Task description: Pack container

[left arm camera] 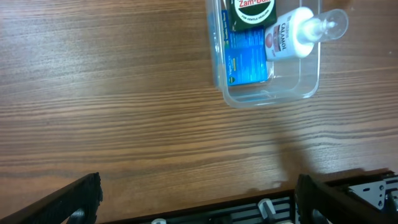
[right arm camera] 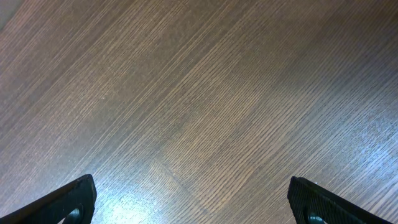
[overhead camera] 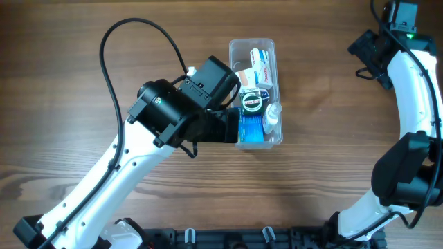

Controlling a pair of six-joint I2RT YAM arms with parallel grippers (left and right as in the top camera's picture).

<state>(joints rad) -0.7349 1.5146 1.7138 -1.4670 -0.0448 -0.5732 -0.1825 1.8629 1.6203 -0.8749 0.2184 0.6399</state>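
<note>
holding small boxes and a white bottle: clear, long, round-cornered container

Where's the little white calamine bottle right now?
In the overhead view the bottle lies inside the container at mid-table, along its right side near the robot's end, beside the blue box and the green tin.

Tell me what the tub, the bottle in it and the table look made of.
The tub looks like clear glossy plastic: wood grain shows through its walls. The bottle seems white opaque plastic with a clear cap. The table shows brown wood grain, low sheen; solid wood or laminate, cannot tell.
</note>
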